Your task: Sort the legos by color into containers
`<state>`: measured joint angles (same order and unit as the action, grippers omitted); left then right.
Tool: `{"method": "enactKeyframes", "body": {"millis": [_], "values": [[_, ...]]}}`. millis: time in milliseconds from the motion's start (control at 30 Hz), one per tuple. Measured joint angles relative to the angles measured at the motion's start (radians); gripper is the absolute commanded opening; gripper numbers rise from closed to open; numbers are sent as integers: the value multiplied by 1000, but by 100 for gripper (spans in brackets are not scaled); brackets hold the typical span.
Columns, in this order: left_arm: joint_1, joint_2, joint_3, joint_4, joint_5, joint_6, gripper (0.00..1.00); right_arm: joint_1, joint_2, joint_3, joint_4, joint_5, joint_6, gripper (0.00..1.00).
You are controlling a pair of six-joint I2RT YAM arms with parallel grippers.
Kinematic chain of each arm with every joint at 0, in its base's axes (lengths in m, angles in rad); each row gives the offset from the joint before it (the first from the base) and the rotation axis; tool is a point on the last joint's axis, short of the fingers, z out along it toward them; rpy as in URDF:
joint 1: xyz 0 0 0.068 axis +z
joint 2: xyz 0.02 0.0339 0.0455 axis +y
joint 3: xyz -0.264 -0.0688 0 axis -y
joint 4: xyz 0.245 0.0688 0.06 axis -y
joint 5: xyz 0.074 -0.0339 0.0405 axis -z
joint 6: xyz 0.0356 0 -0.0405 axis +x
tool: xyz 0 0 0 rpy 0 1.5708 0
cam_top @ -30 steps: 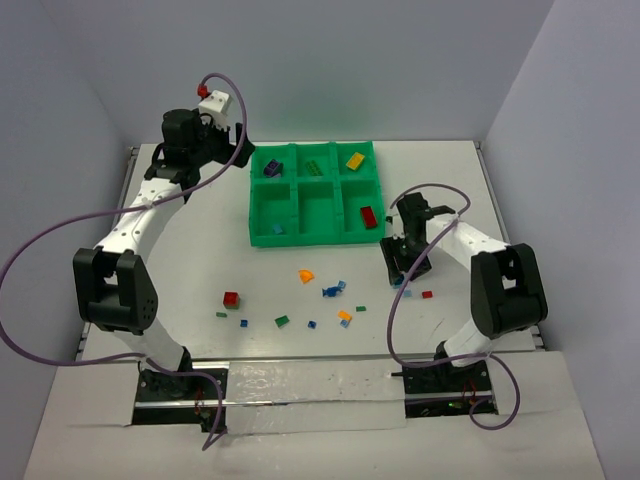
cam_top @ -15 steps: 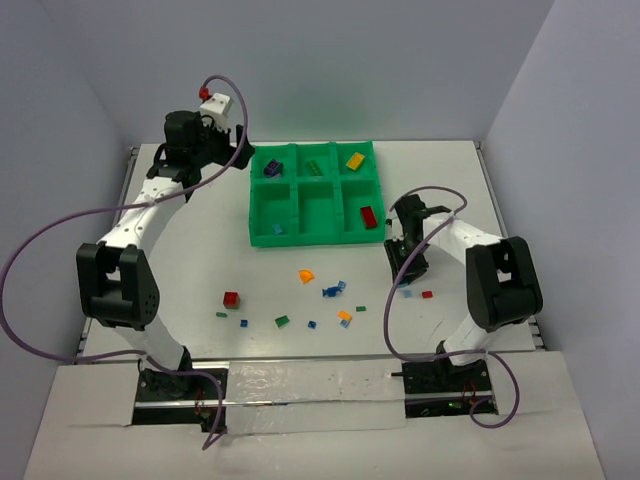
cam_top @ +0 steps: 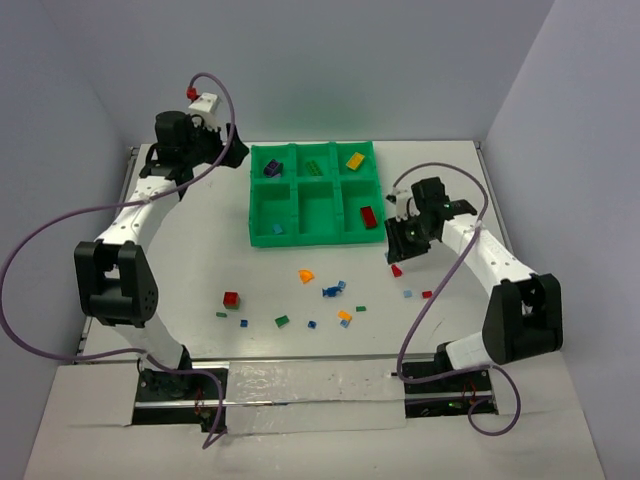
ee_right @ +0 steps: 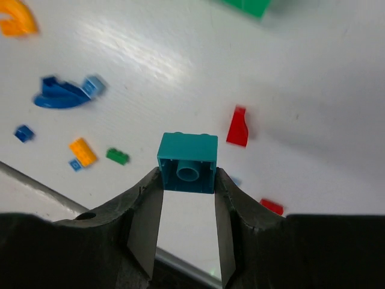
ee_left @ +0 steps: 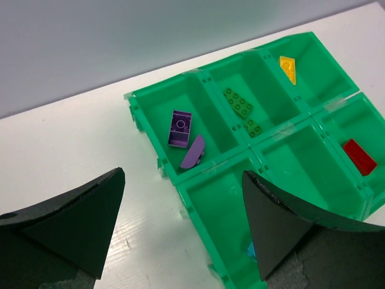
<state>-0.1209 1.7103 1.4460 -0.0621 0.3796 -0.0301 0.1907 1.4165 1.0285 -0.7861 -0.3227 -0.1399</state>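
**Since the last frame: right gripper [cam_top: 405, 238] up off the table [cam_top: 200, 240], teal brick [ee_right: 187, 161] in its grip**

Movement: a second ago the right gripper was low over the table, among the loose pieces near the right side. It now sits higher and just beside the near right corner of the green tray [cam_top: 300, 241]. The left gripper [ee_left: 183, 180] has edged slightly outward by the tray's far left corner.

Hands: the right fingers are clamped on the one teal brick, which is held clear of the table with its hollow underside toward the wrist camera. The left jaws stand wide apart.

Tray, six compartments in two rows of three:
- far left: two purple pieces [ee_left: 180, 128]
- far middle: two green plates [ee_left: 239, 102]
- far right: one yellow piece [ee_left: 288, 67]
- near left: one light blue piece [cam_top: 276, 228]
- near right: one red brick [ee_left: 359, 156]

Loose on the table, fourteen counted from the top view:
- three red: a block [cam_top: 231, 299], a wedge [cam_top: 396, 270] and a small plate [cam_top: 427, 294]
- two orange bits [cam_top: 306, 274]
- three green bits [cam_top: 282, 321]
- three blue bits [cam_top: 328, 291]
- three pale blue bits [cam_top: 407, 293]

The wedge lies just below the right gripper
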Motion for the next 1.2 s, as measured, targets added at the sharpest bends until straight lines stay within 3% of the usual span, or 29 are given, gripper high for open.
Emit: {"method": "enactKeyframes", "body": {"millis": [133, 400, 600, 867, 1200], "values": [[44, -1, -1, 4, 59, -50, 99, 13, 24, 128, 79, -42, -17, 0], [85, -3, -13, -2, 120, -92, 99, 153, 310, 516, 295, -72, -36, 0], [123, -28, -41, -9, 132, -104, 99, 282, 513, 730, 362, -98, -67, 0], [153, -98, -127, -26, 125, -98, 99, 392, 679, 837, 389, -106, -157, 0], [156, -197, -214, -74, 107, -51, 98, 420, 831, 963, 391, -70, -190, 0]]}}
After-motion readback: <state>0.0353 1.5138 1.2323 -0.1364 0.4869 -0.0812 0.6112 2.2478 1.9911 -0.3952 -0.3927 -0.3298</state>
